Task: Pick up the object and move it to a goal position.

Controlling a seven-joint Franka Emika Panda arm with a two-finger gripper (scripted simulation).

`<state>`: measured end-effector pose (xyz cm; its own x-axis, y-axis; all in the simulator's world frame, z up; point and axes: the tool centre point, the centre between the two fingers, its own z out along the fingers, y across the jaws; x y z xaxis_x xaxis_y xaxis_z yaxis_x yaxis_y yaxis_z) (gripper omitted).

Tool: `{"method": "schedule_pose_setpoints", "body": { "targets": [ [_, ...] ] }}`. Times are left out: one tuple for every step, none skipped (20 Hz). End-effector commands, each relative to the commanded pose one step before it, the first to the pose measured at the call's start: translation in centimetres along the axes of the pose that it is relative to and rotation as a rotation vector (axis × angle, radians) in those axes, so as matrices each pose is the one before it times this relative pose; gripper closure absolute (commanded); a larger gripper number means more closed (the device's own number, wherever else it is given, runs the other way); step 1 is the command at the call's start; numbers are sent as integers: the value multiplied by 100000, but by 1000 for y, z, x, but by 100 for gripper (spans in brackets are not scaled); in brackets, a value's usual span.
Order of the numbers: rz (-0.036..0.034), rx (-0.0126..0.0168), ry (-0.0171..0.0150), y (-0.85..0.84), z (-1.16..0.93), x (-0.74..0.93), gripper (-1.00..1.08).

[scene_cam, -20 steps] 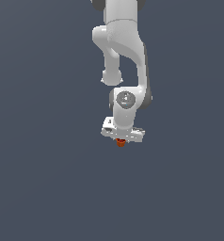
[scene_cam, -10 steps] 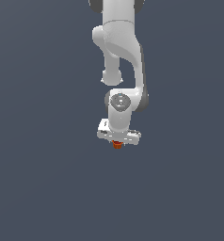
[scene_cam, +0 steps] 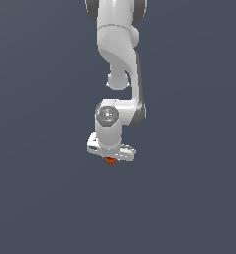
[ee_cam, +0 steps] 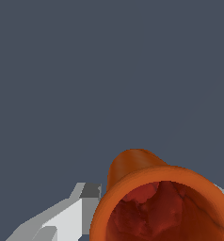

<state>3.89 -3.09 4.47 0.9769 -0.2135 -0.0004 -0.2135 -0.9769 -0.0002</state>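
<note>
1. One small thing mattered here: the object [scene_cam: 110, 160], an orange-red cup-shaped item, hung just under the white gripper [scene_cam: 111, 158] in the exterior view, with plain grey all around and no counter or other surface visible.
2. The gripper appeared closed on the object, which sat between its fingers [ee_cam: 62, 219]; the wrist view showed the object's flared rim and reddish hollow close up.
3. I judged it light and rigid, given how much narrower it was than the gripper. Its smooth, tapering wall looked liable to slip, so a hold across the body below the rim seemed safest.
4. The contact points themselves were hidden. The wrist view cut off the rim, only one finger showed clearly, and no goal marker was visible anywhere.
</note>
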Motion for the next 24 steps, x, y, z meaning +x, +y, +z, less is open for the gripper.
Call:
{"method": "schedule_pose_setpoints", "body": {
  "targets": [
    [-14,17,90,1494,-202,1653,108],
    [0,0,0,557,-55,626,108],
    [0,0,0,537,-53,607,108],
    [0,0,0,519,-52,589,108],
    [0,0,0,501,-50,572,108],
    [0,0,0,484,-48,555,108],
    [0,0,0,467,-46,539,108],
    [0,0,0,451,-45,523,108],
    [0,0,0,435,-43,507,108],
    [0,0,0,420,-42,492,108],
    [0,0,0,405,-40,478,108],
    [0,0,0,390,-39,463,108],
    [-19,-27,-36,360,-10,450,108],
    [0,0,0,361,-36,435,108],
    [0,0,0,341,-34,414,108],
    [0,0,0,311,-31,381,108],
    [0,0,0,283,-28,350,108],
    [0,0,0,256,-25,320,108],
    [0,0,0,231,-23,292,108],
    [0,0,0,208,-20,266,108],
    [0,0,0,187,-18,242,108],
    [0,0,0,168,-16,219,108],
    [0,0,0,150,-15,197,108],
    [0,0,0,132,-13,176,108]
  ]
}}
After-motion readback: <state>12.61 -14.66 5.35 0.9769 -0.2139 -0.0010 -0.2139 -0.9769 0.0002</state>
